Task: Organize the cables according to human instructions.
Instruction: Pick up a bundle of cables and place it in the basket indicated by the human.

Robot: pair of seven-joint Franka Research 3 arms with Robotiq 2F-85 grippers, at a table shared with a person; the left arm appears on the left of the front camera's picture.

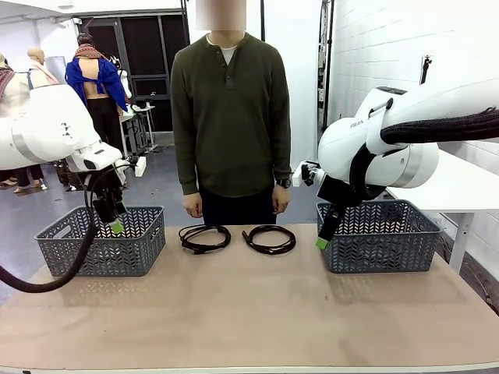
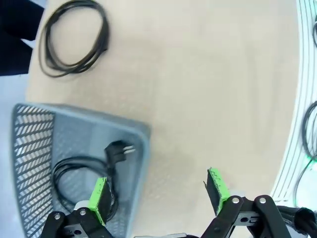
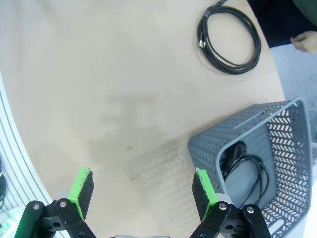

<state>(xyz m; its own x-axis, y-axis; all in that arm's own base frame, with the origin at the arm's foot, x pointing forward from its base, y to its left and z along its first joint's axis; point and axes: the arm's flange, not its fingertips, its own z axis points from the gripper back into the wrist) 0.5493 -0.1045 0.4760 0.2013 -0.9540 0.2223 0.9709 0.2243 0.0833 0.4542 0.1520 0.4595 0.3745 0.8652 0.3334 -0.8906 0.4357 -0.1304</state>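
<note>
Two cables are out in the open on the tabletop [image 1: 249, 312], side by side near the middle of its far edge, right in front of the person [image 1: 231, 117]. The left coil [image 1: 205, 237] and the right coil [image 1: 270, 239] lie flat as round loops, so neither has much of a long axis; a grasp on either would have to come down across the strands.

The left claw [image 2: 157, 187] hangs over the left basket [image 1: 101, 249], green pads spread wide and nothing between them. That basket already holds one cord [image 2: 74, 173], plug up by its wall. From here the left coil lies inward along the far edge, toward the middle.

The right claw [image 3: 141, 191] mirrors it. Its fingers are wide apart and empty at the inner wall of the right basket [image 1: 382, 241], which has a cord [image 3: 252, 173] inside.

Here's what it turns on: each loose coil sits nearer its own side's arm. The right claw looks a touch closer to its coil. Which goes next is the person's call.
</note>
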